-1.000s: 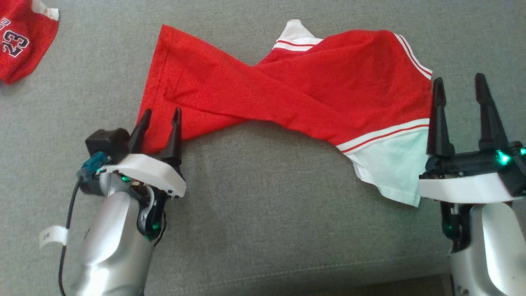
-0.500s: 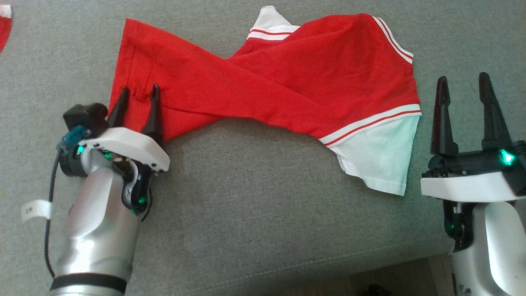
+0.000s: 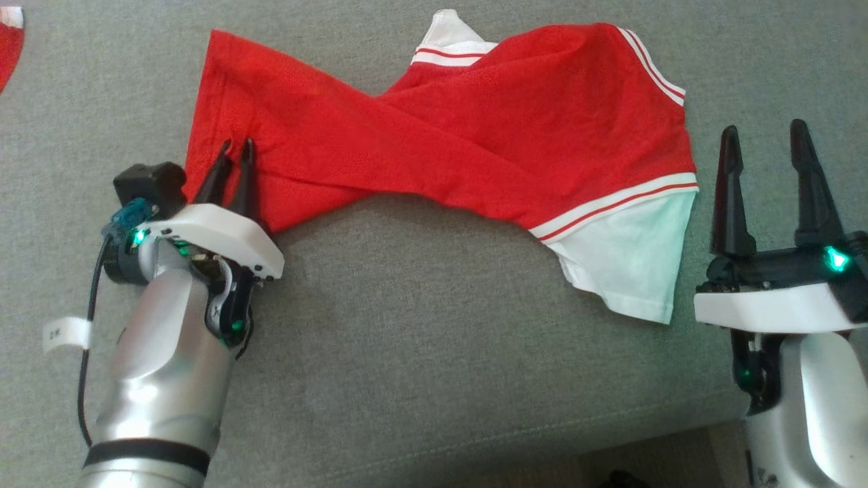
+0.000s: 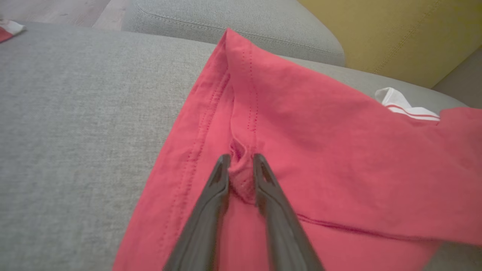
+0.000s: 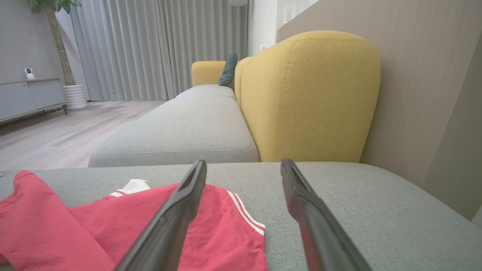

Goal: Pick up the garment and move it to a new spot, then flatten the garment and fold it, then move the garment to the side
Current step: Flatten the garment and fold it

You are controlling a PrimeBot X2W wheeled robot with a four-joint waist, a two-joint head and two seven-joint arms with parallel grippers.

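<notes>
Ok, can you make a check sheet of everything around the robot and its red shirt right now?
Surface: grey woven sofa seat, smooth.
Job's things: red mesh garment with white striped trim, lying twisted in the middle.
Clutter: second red cloth piece at the far left edge.
Grippers: left gripper pinches a raised fold of the garment; right gripper open, beside the white sleeve, not touching it.
Cables: black cable running along the left forearm.
Surroundings: yellow padded sofa back, grey curtains, wooden floor.
</notes>
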